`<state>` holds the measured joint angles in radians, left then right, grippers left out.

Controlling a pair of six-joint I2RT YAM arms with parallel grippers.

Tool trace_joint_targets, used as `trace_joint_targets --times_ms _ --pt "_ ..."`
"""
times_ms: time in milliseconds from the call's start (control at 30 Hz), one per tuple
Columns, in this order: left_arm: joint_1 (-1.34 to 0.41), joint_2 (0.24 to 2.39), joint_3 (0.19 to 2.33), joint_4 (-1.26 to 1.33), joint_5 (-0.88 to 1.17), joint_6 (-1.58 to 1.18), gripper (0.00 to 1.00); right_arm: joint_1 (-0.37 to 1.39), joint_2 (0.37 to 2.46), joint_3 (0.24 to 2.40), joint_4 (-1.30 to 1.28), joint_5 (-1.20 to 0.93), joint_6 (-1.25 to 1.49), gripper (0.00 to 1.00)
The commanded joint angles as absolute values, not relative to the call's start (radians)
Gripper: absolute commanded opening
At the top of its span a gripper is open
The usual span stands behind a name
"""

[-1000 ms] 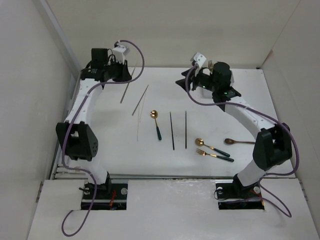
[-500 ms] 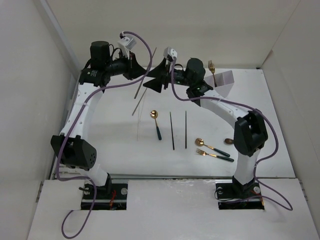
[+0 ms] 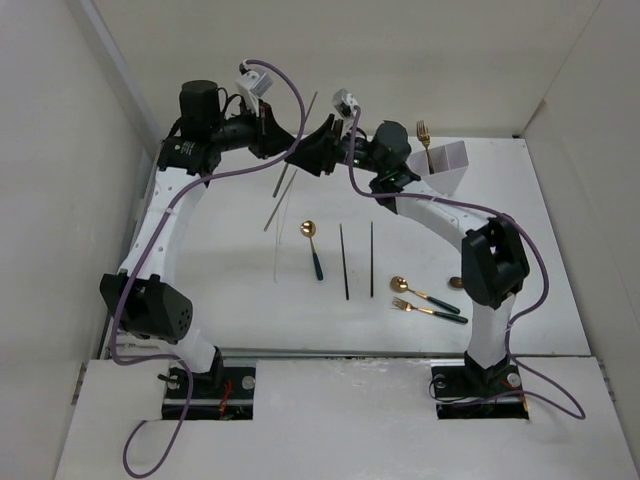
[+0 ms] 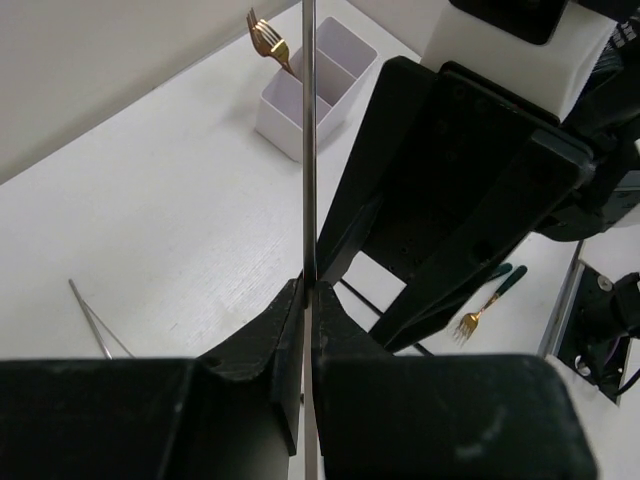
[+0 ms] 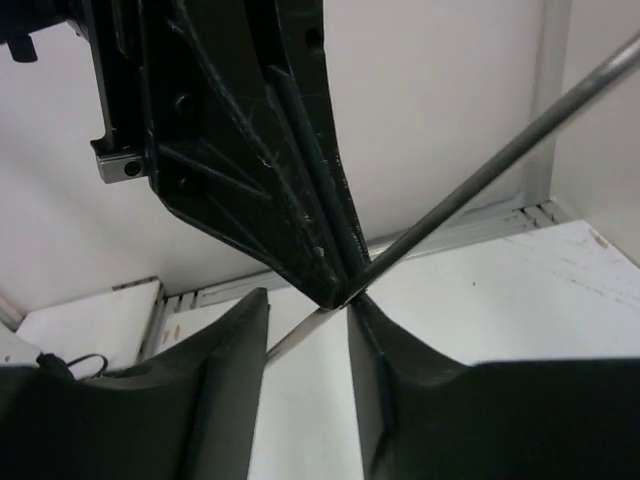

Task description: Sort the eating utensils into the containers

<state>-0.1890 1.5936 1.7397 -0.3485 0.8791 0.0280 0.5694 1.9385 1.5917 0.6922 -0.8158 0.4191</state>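
My left gripper (image 3: 287, 152) is shut on a thin silver chopstick (image 3: 300, 135) and holds it tilted above the table's back. In the left wrist view the chopstick (image 4: 309, 150) rises straight from the shut fingertips (image 4: 300, 300). My right gripper (image 3: 316, 157) is open and faces the left one, nearly touching it. In the right wrist view the chopstick (image 5: 480, 180) passes between my open fingers (image 5: 235, 350). The white divided holder (image 3: 452, 166) stands at the back right with a gold fork (image 3: 424, 134) upright in it.
On the table lie two silver chopsticks (image 3: 279, 212), a gold spoon with a green handle (image 3: 313, 248), two dark chopsticks (image 3: 345, 260), and a green-handled spoon (image 3: 422, 293) and fork (image 3: 430, 310). A brown spoon (image 3: 457, 283) is mostly hidden behind the right arm.
The right gripper left the holder, where the gold fork now stands, and swung left to meet the left gripper. The left gripper lifted the silver chopstick and moved right.
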Motion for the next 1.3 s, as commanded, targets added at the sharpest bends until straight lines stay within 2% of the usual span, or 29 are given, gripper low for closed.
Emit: trace_joint_targets --times_ms 0,33,100,133,200,233,367,400,433,467,500,667,833,1100,1267 --pt "-0.193 1.532 1.749 -0.290 0.913 0.002 0.00 0.575 1.944 1.595 0.865 -0.796 0.488 0.39" --pt "-0.193 1.532 1.749 -0.290 0.922 0.002 0.00 0.575 1.953 1.595 0.865 -0.796 0.488 0.31" --pt "-0.193 1.523 1.749 -0.290 0.922 -0.017 0.00 0.575 1.953 1.595 0.879 -0.796 0.500 0.21" --pt "-0.193 1.523 1.740 -0.281 0.922 -0.017 0.00 0.575 1.953 1.585 0.894 -0.787 0.500 0.11" --pt "-0.202 1.523 1.727 -0.281 0.931 -0.029 0.00 0.575 1.953 1.569 0.937 -0.775 0.500 0.03" --pt "-0.202 1.513 1.712 -0.281 0.931 -0.029 0.00 0.575 1.953 1.560 0.957 -0.756 0.511 0.00" --pt "-0.202 1.503 1.663 -0.261 0.940 -0.060 0.00 0.566 1.942 1.528 1.005 -0.735 0.511 0.00" --pt "-0.202 1.503 1.663 -0.250 0.940 -0.072 0.09 0.557 1.942 1.528 0.996 -0.735 0.511 0.00" --pt "-0.202 1.503 1.663 -0.250 0.940 -0.083 0.38 0.557 1.933 1.528 0.968 -0.735 0.511 0.00" --pt "-0.202 1.503 1.663 -0.239 0.940 -0.095 0.77 0.534 1.933 1.519 0.950 -0.726 0.511 0.00" --pt "-0.202 1.503 1.663 -0.239 0.930 -0.095 1.00 0.520 1.921 1.510 0.928 -0.713 0.494 0.00" --pt "-0.202 1.503 1.681 -0.302 0.795 -0.052 1.00 0.385 1.817 1.445 0.665 -0.618 0.298 0.00" --pt "-0.192 1.503 1.645 -0.322 0.447 -0.052 1.00 0.208 1.737 1.479 0.313 -0.332 -0.029 0.00" --pt "-0.143 1.464 1.508 -0.233 0.192 -0.156 1.00 0.017 1.736 1.454 0.247 -0.107 -0.290 0.00" --pt "-0.115 1.463 1.418 -0.222 0.275 -0.129 1.00 -0.024 1.786 1.463 0.247 -0.115 -0.325 0.00"
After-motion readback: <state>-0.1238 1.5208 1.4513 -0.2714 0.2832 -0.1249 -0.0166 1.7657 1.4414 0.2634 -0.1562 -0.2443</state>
